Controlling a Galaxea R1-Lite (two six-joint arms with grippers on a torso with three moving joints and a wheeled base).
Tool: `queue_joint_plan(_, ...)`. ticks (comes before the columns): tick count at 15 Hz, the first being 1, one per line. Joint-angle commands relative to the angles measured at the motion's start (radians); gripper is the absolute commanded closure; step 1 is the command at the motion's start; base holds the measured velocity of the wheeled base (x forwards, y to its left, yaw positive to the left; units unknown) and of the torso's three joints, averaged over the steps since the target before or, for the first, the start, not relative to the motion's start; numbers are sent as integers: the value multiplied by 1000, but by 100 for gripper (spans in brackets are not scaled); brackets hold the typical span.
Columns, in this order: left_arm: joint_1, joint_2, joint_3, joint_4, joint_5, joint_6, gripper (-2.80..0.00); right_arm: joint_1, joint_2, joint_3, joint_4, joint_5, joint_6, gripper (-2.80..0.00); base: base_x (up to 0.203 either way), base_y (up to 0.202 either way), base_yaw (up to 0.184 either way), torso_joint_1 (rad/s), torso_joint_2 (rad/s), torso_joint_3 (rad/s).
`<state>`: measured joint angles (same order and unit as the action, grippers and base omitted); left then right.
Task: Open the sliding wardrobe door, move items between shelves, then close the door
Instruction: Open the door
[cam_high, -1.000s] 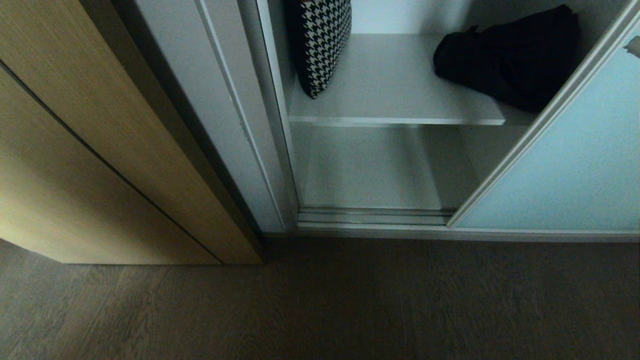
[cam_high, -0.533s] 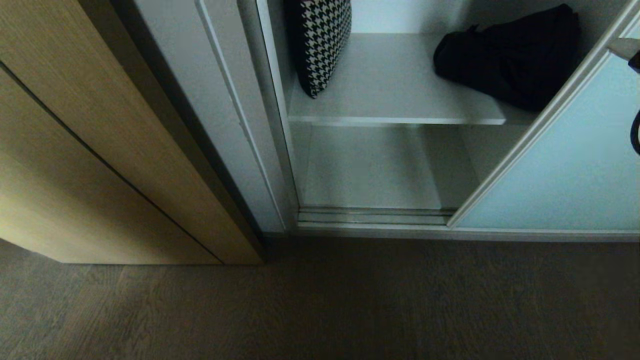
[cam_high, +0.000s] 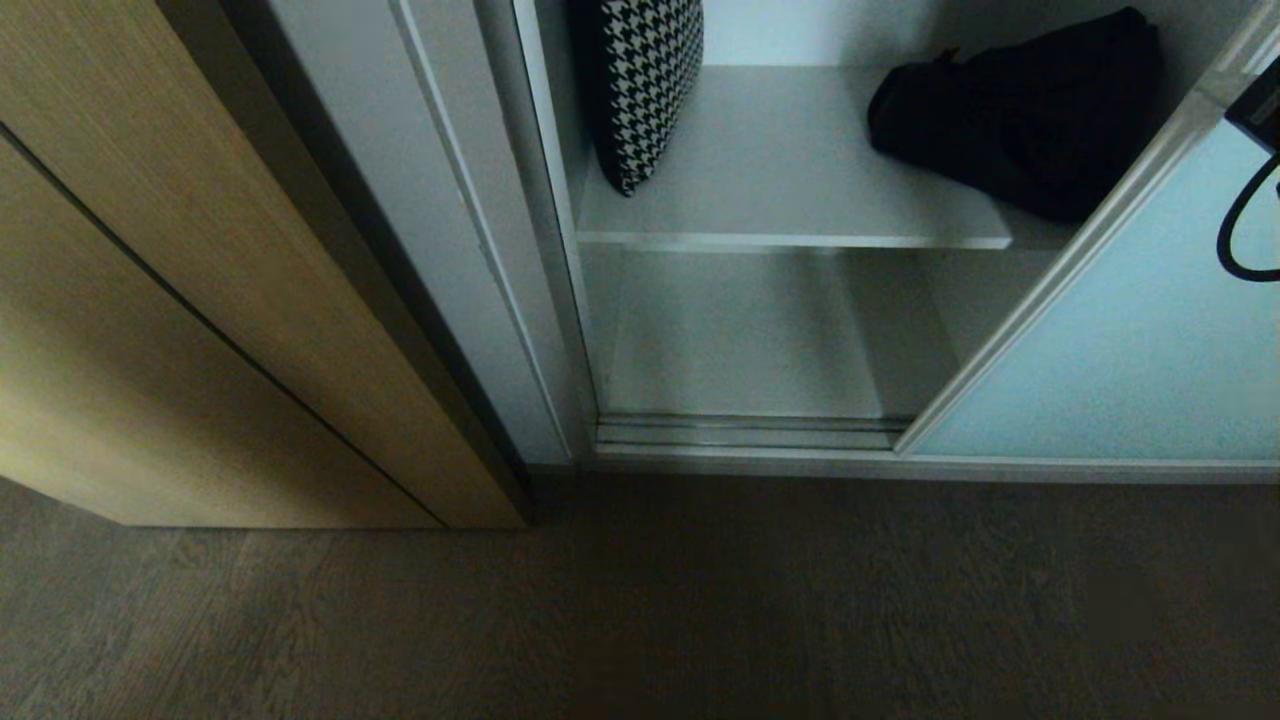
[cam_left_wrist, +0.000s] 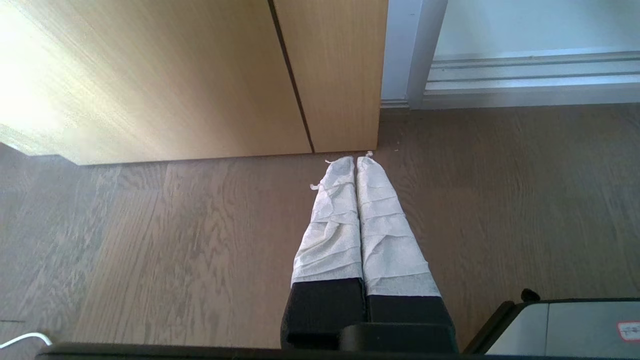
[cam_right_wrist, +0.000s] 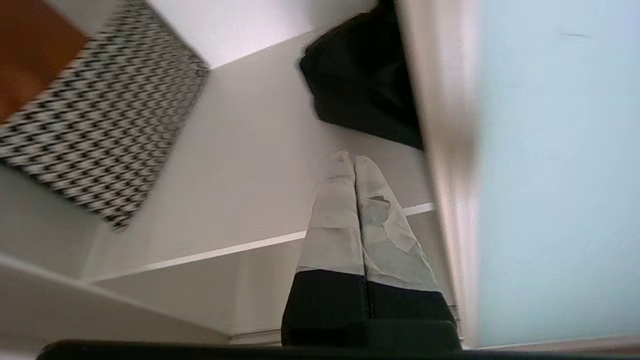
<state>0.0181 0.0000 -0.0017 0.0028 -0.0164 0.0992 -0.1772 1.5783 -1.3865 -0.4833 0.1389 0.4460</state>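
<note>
Standing partly open, the sliding wardrobe door covered the right of the wardrobe. Black bag lay on the upper shelf, far right, partly behind the door frame; houndstooth cushion leaned at far left of that shelf. Lower shelf was bare. Right end effector was clenched, empty, in front of the door's left edge, near the bag. Left end effector was clenched, empty, parked low over the wood floor beside the tan panel.
</note>
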Motion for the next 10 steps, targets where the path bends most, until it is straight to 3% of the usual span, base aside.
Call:
queue_joint_plan(1, 0, 3, 0, 0, 0, 0, 0, -24, 40, -25, -3, 1, 3, 0, 0, 0, 0, 0, 0, 0)
queue_joint_plan(10, 0, 3, 0, 0, 0, 0, 0, -117, 123, -125, -3, 3, 19, 0, 0, 0, 0, 0, 0, 0)
